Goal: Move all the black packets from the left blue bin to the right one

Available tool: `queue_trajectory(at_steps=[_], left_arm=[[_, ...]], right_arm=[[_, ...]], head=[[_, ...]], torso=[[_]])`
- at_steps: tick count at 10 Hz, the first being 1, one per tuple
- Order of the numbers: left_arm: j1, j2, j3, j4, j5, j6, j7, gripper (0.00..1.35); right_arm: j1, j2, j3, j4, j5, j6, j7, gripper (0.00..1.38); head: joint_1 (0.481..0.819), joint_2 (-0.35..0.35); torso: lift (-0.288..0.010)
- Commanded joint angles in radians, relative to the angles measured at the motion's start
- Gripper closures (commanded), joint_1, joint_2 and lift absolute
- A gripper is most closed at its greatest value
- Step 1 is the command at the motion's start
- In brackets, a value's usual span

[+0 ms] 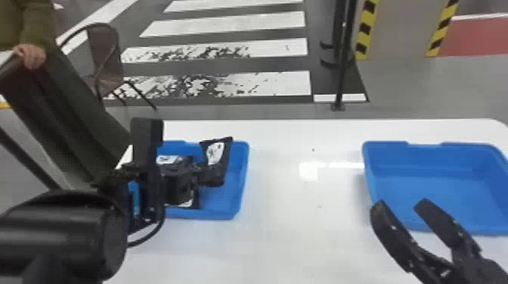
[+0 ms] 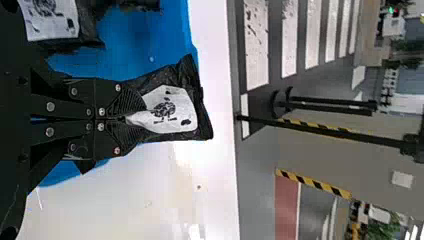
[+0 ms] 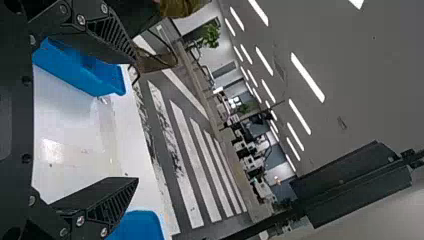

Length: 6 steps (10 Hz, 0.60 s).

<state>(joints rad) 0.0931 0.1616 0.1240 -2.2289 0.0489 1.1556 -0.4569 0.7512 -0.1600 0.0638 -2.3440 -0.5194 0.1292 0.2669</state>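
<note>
- Bench (image 1: 295,211) stretches from left bin's (image 1: 243,170) edge to right bin (image 1: 472,155)
- Black packets (image 1: 168,159) in left bin
- Left hand (image 1: 212,175) pinching one packet (image 1: 215,152) above it
- Right hand (image 1: 401,205) wide, far right of it

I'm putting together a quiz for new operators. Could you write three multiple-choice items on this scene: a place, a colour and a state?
1. Where is the held packet?
A) On the floor
B) At the left blue bin
C) Over the right blue bin

2. What is the main colour of its label?
A) White
B) Red
C) Green

3. How are the jaws of the right gripper?
A) Shut on a packet
B) Shut and empty
C) Open and empty

1 B: the head view shows it in the left gripper, by that bin.
2 A: the left wrist view shows white with dark print.
3 C: the right wrist view shows a wide, empty gap.
</note>
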Motion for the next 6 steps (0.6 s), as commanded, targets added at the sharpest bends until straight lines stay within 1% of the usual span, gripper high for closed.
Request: queue_trajectory(at_steps=[1, 2, 3, 4, 6], left_arm=[[0.064, 0.006, -0.04, -0.074, 0.065, -0.068, 0.0, 1.21], [0.093, 0.006, -0.072, -0.109, 0.093, -0.11, 0.0, 1.21], [0.103, 0.007, -0.112, -0.119, 0.127, -0.135, 0.0, 1.21], [0.111, 0.007, -0.15, -0.126, 0.151, -0.144, 0.0, 1.21], [0.111, 0.012, -0.216, -0.131, 0.196, -0.157, 0.0, 1.21]], right_arm=[[-0.096, -0.016, 0.01, 0.006, -0.045, 0.111, 0.052, 0.19], [-0.165, -0.021, 0.008, 0.021, -0.059, 0.175, 0.095, 0.19], [-0.216, -0.026, 0.008, 0.033, -0.077, 0.239, 0.126, 0.2], [-0.265, -0.026, 0.01, 0.06, -0.081, 0.273, 0.15, 0.2], [-0.341, -0.021, 0.024, 0.095, -0.085, 0.313, 0.169, 0.2]], head=[[0.695, 0.147], [0.695, 0.143], [0.695, 0.128], [0.695, 0.103], [0.695, 0.062]], torso=[[-0.14], [-0.14], [-0.14], [-0.14], [-0.14]])
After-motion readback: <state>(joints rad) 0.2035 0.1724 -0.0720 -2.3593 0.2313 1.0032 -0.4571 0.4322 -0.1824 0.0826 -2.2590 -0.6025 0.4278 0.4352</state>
